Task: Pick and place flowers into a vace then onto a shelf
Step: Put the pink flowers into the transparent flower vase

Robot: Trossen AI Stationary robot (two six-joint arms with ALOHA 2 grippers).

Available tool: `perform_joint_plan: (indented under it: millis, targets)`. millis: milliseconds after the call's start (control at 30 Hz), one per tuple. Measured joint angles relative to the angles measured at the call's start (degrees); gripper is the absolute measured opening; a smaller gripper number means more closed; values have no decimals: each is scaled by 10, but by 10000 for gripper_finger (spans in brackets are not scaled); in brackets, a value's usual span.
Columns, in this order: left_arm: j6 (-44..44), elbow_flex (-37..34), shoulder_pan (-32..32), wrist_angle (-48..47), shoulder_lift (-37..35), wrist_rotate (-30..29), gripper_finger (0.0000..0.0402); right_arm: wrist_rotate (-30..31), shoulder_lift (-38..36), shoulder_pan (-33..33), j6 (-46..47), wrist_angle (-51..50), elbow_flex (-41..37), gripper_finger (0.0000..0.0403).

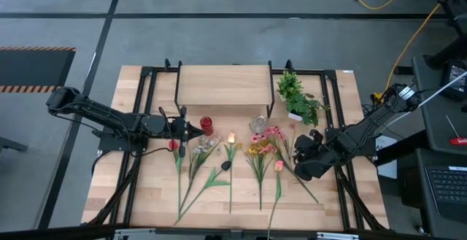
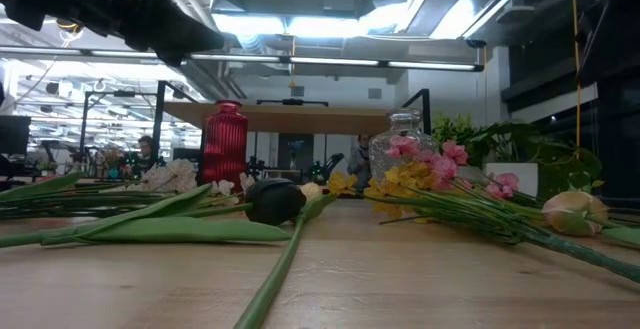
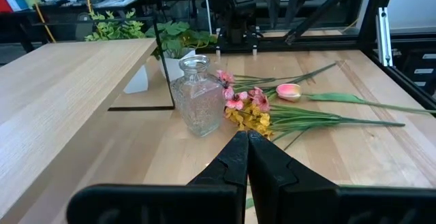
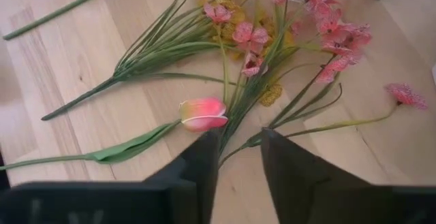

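Loose flowers [image 1: 241, 160] lie flat on the table, stems toward the near edge. They include a pink spray [image 4: 320, 26], yellow blooms [image 3: 248, 118] and a peach tulip [image 4: 203, 114]. A red vase [image 1: 206, 125] and a clear glass vase [image 3: 197, 94] stand before the shelf [image 1: 224, 87]. My left gripper [image 1: 197, 132] is shut and raised [image 3: 245, 146] beside the red vase. My right gripper [image 1: 305, 151] is open and hovers over the pink spray's stems. Its fingers [image 4: 238, 149] stand on either side of a thin stem next to the tulip.
A leafy plant in a white pot [image 1: 298, 98] stands right of the shelf. A dark bloom [image 2: 272, 201] and long green leaves [image 2: 150, 227] lie near the table's middle. Black frame rails [image 1: 142, 101] run along both table sides. Bare wood lies near the front edge.
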Motion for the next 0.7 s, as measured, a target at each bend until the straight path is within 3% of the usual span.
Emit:
perform_joint_plan:
  millis: [400,700]
  targets:
    - [0,0,0,-1,0,0,4,-19,0,0,6,0,0,260]
    - [0,0,0,-1,0,0,4,-70,1,4,104,0,-1,277]
